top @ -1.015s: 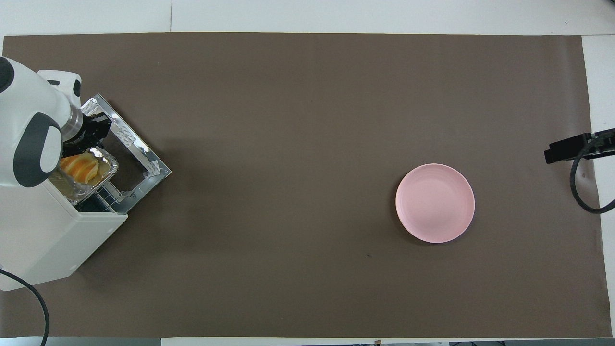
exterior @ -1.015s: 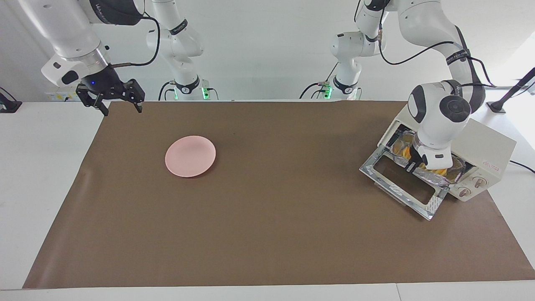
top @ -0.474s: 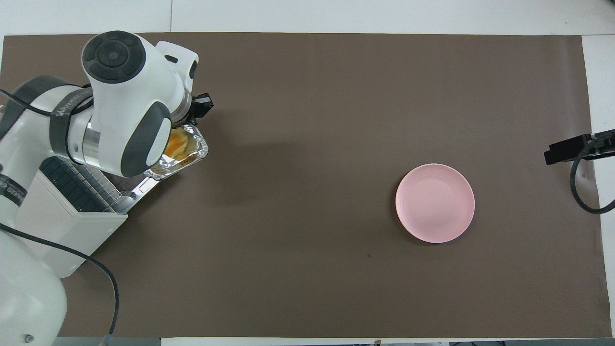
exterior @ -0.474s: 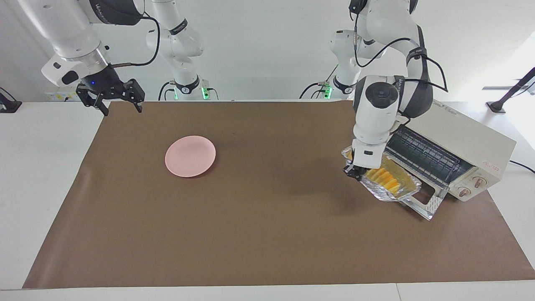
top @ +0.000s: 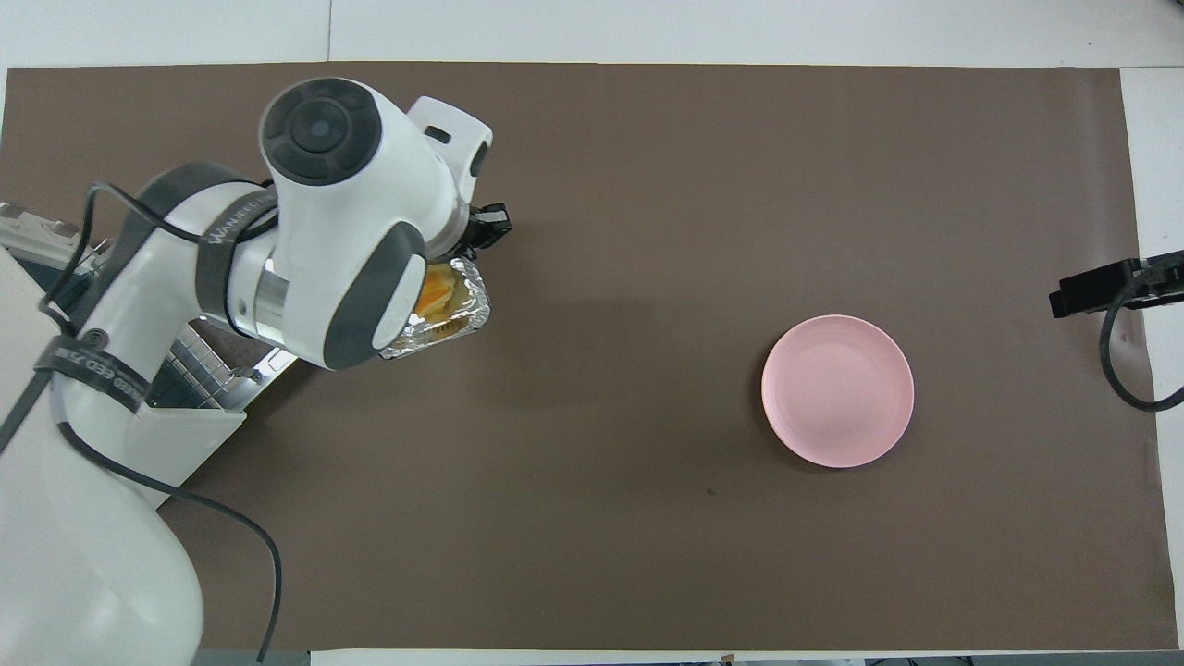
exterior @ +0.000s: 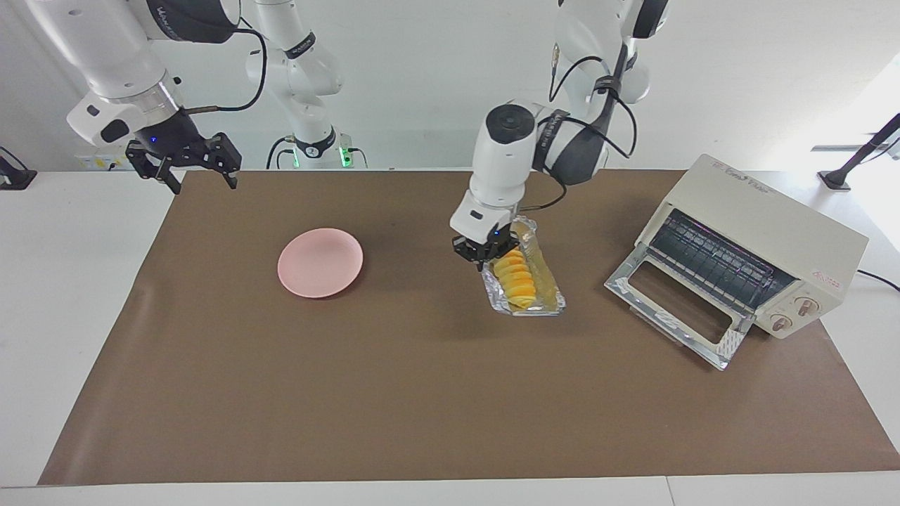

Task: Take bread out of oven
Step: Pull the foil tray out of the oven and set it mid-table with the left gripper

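- Bread [exterior: 515, 275], a ridged golden loaf, rides in a crinkled foil tray [exterior: 545, 294] that hangs from the left gripper [exterior: 486, 254], whose fingers are pinched together on the tray's rim; loaf and tray trail out below the fingers toward the oven [exterior: 756, 242], above the brown mat on the counter [exterior: 84, 281].
- Step in hand, by the look of it: the carry. The loaf is clear of the oven, whose door [exterior: 678, 313] lies dropped open with the bare rack showing, well apart from the fingers.
- Next move likely calls for a level, steady run on toward the pink plate [exterior: 320, 262], which lies well apart from the fingers toward the right arm's end, or a gentle set-down on the mat; held by one edge, the tray could tip and spill the loaf.
- Right gripper [exterior: 184, 160] waits over the middle of the mat's edge at its own end, fingers spread apart and holding nothing.
- Against the frame a second ago: the left gripper was then reaching into the oven mouth with tray and loaf on the rack; now both are out and roughly midway between oven and plate. Plate, oven and right gripper are unchanged.
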Robot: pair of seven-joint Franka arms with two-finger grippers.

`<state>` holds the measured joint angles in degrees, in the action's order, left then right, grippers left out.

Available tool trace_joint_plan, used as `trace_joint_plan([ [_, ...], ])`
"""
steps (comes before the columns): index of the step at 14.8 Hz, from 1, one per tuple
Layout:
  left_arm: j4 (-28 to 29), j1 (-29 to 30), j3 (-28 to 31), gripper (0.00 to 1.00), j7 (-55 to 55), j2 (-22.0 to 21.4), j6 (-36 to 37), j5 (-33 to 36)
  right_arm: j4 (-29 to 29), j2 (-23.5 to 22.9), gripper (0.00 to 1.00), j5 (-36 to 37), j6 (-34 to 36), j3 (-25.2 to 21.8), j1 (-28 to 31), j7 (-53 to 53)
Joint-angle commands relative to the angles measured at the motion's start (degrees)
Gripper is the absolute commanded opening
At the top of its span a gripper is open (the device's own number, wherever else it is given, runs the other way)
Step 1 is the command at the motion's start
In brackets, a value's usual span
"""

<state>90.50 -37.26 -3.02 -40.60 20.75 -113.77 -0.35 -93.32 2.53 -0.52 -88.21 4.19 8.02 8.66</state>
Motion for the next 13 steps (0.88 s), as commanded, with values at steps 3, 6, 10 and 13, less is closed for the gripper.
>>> trace_joint_plan([
  [3,-1.2,-2.6,1.1,0.00,1.9,5.5,-1.5,-0.2,-1.1,0.9,1.00,0.5,0.1,0.4,0.8,0.0],
  [6,-0.4,-4.8,1.2,0.00,2.1,7.2,-4.4,-0.2,-1.1,0.9,1.00,0.4,0.1,0.3,0.8,-0.1],
  [10,0.3,-6.2,1.2,0.00,2.1,7.9,-5.4,-0.3,-1.2,1.0,1.00,0.4,0.1,0.0,0.9,-0.1],
  [13,0.3,-6.1,1.2,1.00,1.9,7.9,-5.2,-0.4,-1.2,1.0,1.00,0.5,0.1,-0.1,0.9,0.0],
])
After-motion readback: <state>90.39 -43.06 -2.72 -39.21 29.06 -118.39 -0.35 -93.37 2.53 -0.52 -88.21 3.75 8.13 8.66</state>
